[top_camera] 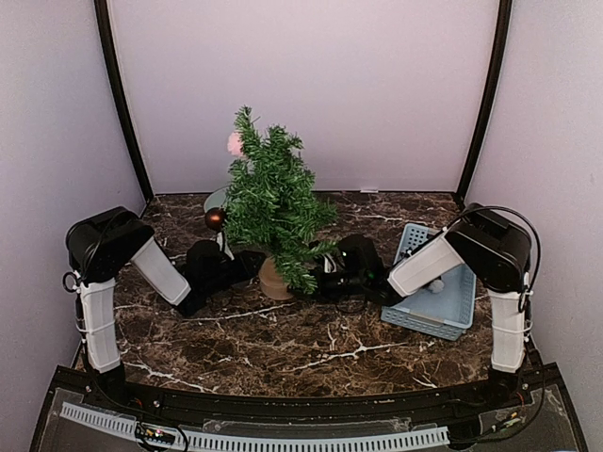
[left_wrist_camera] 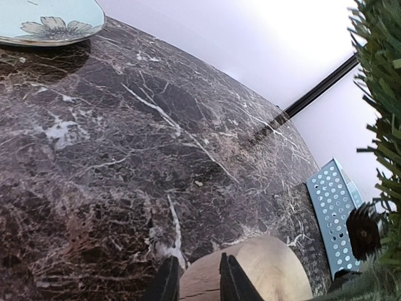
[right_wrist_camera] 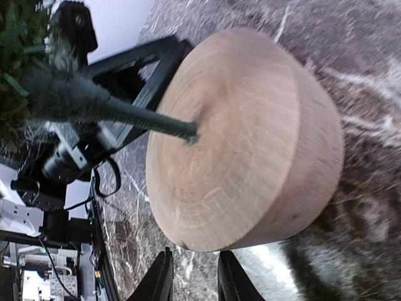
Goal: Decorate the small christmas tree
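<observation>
Plainly, you are working on a dark brown marble table (top_camera: pixel 283 348) with white veins, closed in by pale lilac walls with a black pole (top_camera: pixel 118 104) at each far corner. The small christmas tree (top_camera: pixel 273 202) stands upright about midway between the left and right edges, a little toward the far edge, on its round wooden stump (right_wrist_camera: pixel 244 144). A pink bauble (top_camera: pixel 234 143) sits near its top and a dark ball (top_camera: pixel 215 219) hangs at its left side. Your left gripper (left_wrist_camera: pixel 197 276) is low at the stump's left, fingers slightly apart with nothing between them. Your right gripper (right_wrist_camera: pixel 191 269) is at the stump's right, its tips just beside the wood, also narrowly apart and empty. Along the right edge lies a blue perforated basket (top_camera: pixel 424 325) holding one small pale thing (top_camera: pixel 435 285), too small to make out. Near the far edge, behind the tree's left side, is a pale blue plate (left_wrist_camera: pixel 19 15) with a flower drawn on it.
</observation>
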Controlling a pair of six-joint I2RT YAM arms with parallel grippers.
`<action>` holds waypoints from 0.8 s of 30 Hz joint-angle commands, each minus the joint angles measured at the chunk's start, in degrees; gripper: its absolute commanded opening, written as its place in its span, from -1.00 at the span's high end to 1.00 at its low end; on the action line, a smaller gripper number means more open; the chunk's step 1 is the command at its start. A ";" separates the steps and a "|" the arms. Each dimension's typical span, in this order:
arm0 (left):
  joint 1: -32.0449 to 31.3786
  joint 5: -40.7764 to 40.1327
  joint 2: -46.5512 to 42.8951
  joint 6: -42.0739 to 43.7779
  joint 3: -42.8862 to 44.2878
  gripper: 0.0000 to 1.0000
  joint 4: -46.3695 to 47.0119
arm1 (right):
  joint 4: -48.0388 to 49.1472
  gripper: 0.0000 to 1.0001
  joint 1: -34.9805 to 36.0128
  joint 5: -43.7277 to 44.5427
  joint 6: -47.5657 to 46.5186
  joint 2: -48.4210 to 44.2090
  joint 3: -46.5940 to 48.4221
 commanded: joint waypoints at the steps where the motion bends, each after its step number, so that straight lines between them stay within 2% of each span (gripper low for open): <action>1: -1.92 8.61 1.31 1.82 1.53 0.52 -1.94 | 4.38 0.49 1.62 -1.52 1.09 0.20 0.06; 10: -1.12 7.63 0.87 0.54 0.99 0.49 -2.62 | 3.89 0.44 1.58 0.51 0.47 -2.51 -2.40; 24: 1.92 2.89 -1.51 -4.28 -4.24 0.21 -3.19 | 4.19 0.24 1.27 6.48 1.18 -8.39 -7.65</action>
